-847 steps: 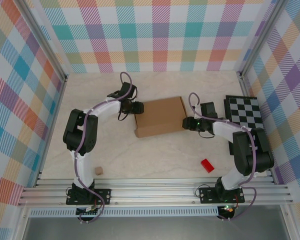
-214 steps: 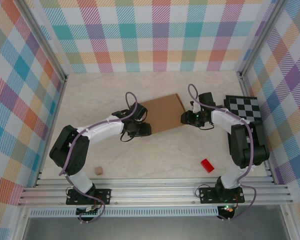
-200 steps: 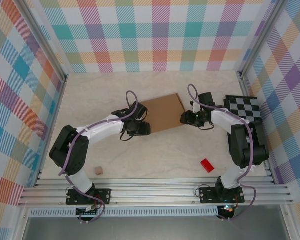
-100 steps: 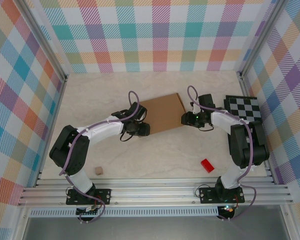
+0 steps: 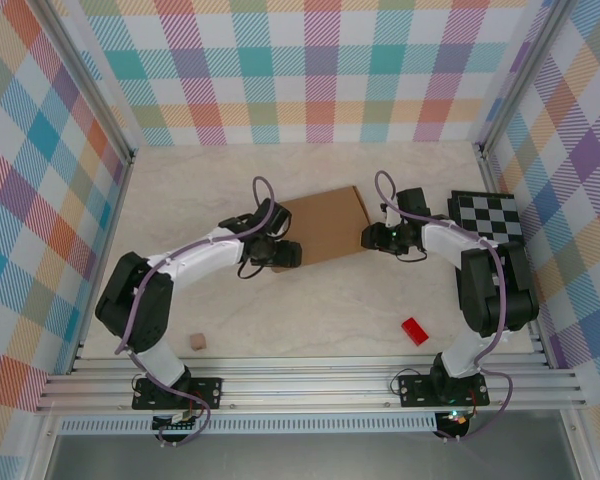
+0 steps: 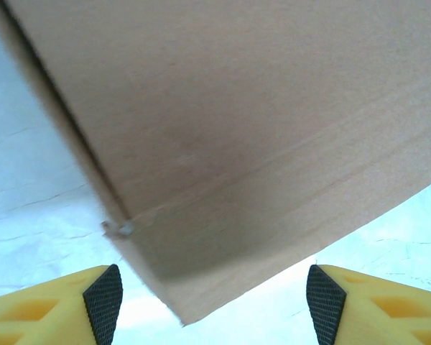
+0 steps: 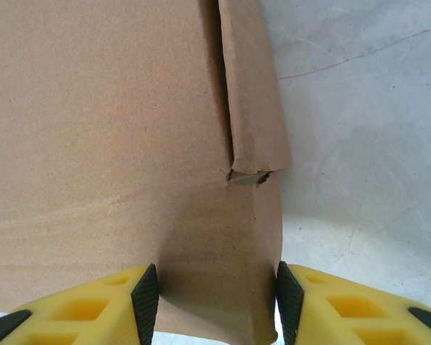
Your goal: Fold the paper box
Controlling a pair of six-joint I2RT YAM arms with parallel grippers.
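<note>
Cardboard half folded: my right hand (image 7: 212, 302) seems clamped on the paper box (image 5: 325, 228); left hand (image 6: 213, 302) open at its corner, needing a grip to crease.

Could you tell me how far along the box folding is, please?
Done: the paper box looks closed up. In hand: the left tool stands open around one corner; the right tool straddles another corner. Left, probably: tucking the side flap that gapes there.
</note>
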